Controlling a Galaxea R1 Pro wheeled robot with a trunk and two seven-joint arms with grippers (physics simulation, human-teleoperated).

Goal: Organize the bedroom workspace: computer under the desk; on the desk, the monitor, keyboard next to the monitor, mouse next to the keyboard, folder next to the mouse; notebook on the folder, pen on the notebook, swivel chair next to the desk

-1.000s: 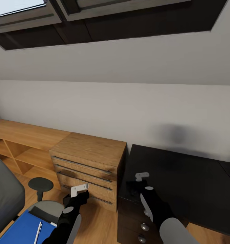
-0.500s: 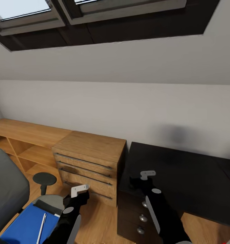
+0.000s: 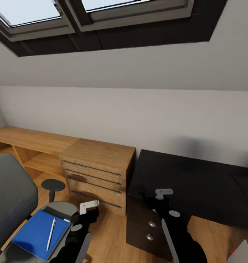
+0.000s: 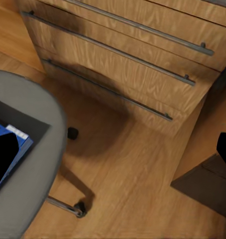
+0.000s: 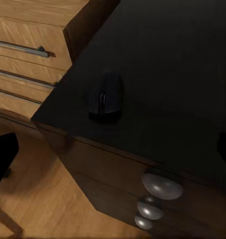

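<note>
1. Head view: our left gripper (image 3: 88,206) and right gripper (image 3: 163,193) reach forward at lower centre; we cannot tell their grip. The blue folder (image 3: 36,233) with the pen (image 3: 50,233) lies on the chair (image 3: 10,197), lower left. The wooden drawer chest (image 3: 96,171) stands close to the black desk (image 3: 197,182).
2. Left wrist view: the folder (image 4: 15,142) rests on the grey seat (image 4: 45,164), left edge.
3. Right wrist view: the black mouse (image 5: 106,96) sits near the desk (image 5: 182,74) corner, above round knobs (image 5: 161,185).

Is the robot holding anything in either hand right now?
No, nothing is held. The left hand hangs beside the chair, and the right hand hovers over the desk near the mouse.
</note>
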